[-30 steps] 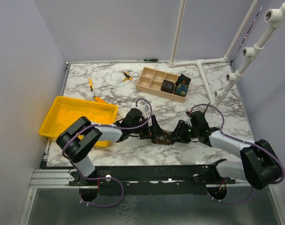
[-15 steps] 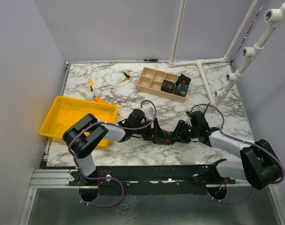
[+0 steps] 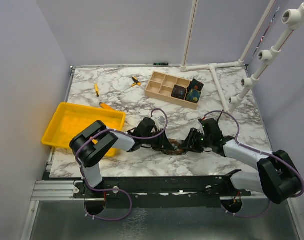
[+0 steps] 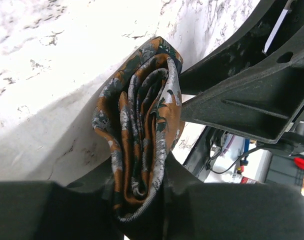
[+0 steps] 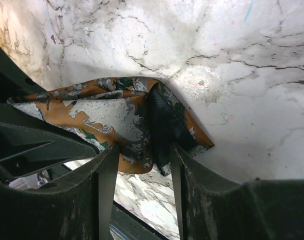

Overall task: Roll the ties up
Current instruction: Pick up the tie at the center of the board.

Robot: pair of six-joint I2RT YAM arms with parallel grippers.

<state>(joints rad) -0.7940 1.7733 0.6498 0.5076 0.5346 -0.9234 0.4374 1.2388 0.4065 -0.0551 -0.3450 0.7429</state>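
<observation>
The marble table [image 3: 117,95] spreads out in front of me, with the yellow tray [image 3: 82,125] at its left edge and the wooden compartment box [image 3: 164,85] toward the back. My two arms meet low over the near middle of the table. My left gripper [image 3: 164,145] and right gripper [image 3: 188,145] face each other there, and the rust-brown tie [image 3: 174,146] lies on the marble between them.

My left gripper [image 4: 139,185] is closed most of the way, its fingers pinching one end of the folded, layered bundle [image 4: 142,130]. My right gripper [image 5: 142,155] stands about half open, loosely around the other folded end [image 5: 102,115], where the dark lining shows.

Three rolled ties [image 3: 179,91] sit in the box's right-hand compartments. Orange-handled screwdrivers [image 3: 97,89] lie scattered behind the tray.
</observation>
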